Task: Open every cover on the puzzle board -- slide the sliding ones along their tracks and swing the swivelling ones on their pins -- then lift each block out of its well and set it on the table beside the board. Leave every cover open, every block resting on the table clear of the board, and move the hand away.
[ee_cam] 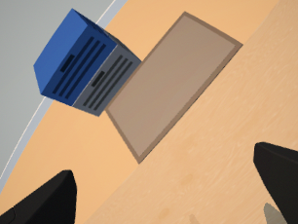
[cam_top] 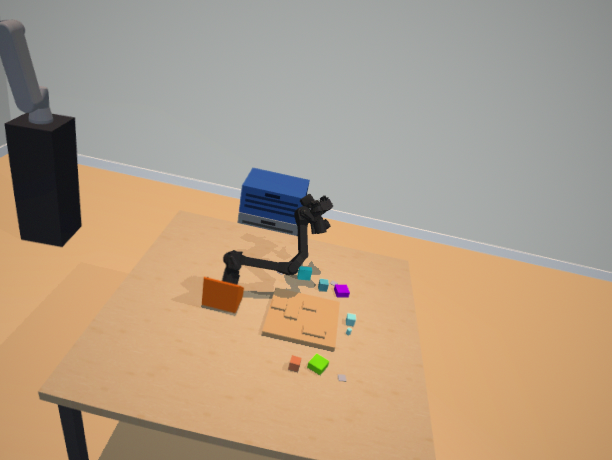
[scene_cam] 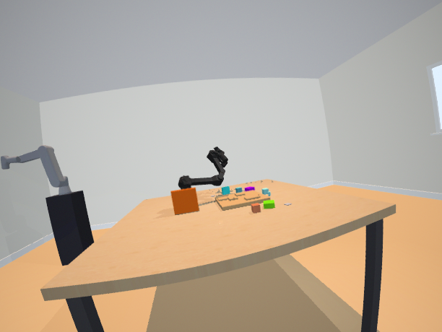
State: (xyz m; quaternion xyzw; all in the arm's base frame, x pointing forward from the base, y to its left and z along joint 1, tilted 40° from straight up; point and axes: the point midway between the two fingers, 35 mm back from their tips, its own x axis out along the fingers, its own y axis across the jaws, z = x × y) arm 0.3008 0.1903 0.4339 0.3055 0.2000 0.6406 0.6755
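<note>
Fingers of the gripper point(cam_top: 327, 215) point(scene_cam: 221, 151) point(ee_cam: 166, 170) stand wide, holding nothing, high above the surface point(cam_top: 200, 370) point(scene_cam: 217, 234) point(ee_cam: 234, 127). The puzzle board point(cam_top: 295, 327) point(scene_cam: 229, 203) lies well below; approach its raised covers slowly from above, pushing each along its track without tipping the board.

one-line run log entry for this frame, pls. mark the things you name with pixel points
gripper point(cam_top: 326, 215) point(scene_cam: 222, 154) point(ee_cam: 167, 168): open, nothing held | pose: raised, off the puzzle board point(cam_top: 325, 320) point(scene_cam: 227, 206) | green block point(cam_top: 318, 363) point(scene_cam: 269, 204): on table point(cam_top: 225, 390) point(scene_cam: 217, 245) point(ee_cam: 214, 136), clear of board | wells: contents unclear
</note>
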